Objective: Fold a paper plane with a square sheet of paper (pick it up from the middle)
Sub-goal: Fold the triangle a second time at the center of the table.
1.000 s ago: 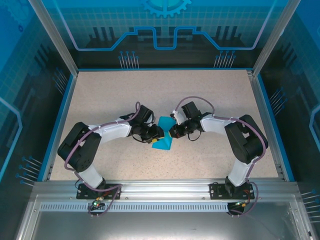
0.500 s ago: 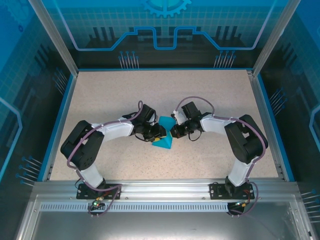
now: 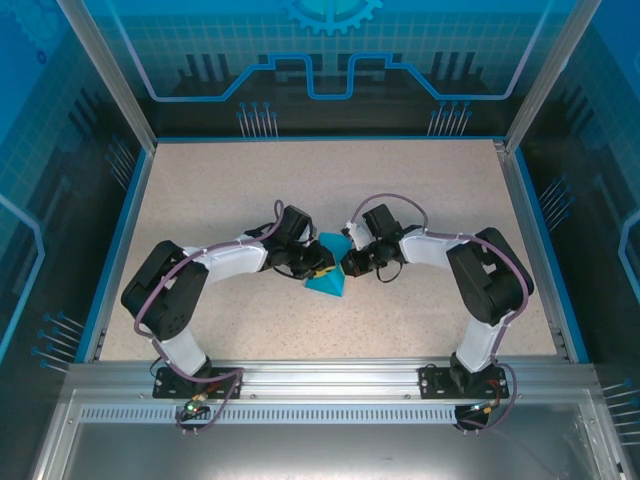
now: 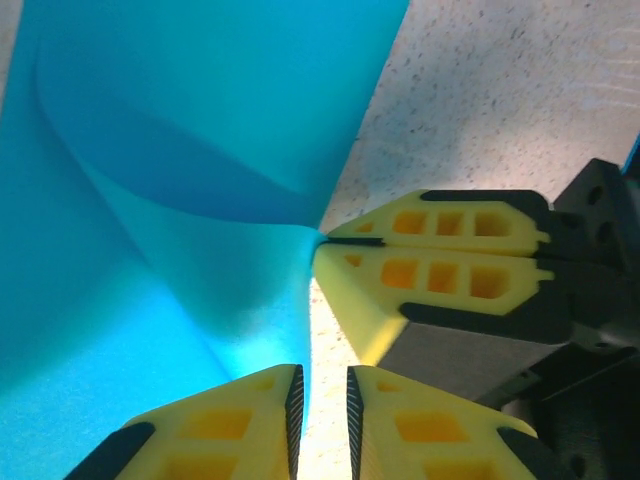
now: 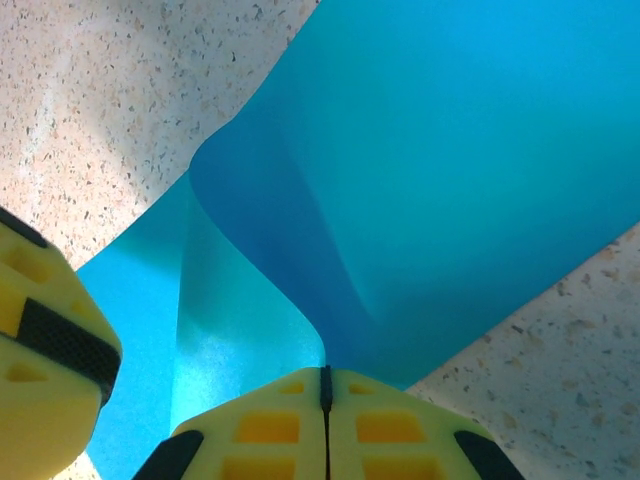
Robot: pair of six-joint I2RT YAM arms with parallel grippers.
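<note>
right gripper is pressed together on an edge of the square sheet of paper. left gripper has its jaws a slit apart beside that edge. if the left closes off the edge, or the arms pull apart, the thin sheet could slip or tear. it is plain cyan and curled over, at the middle of the table between both grippers.

readable text: none that I can make out from here.
back panel: I get a gear emblem and circuit-style line art, no lettering or numbers.
square sheet of paper: plain cyan on my feeds, unprinted.
</note>
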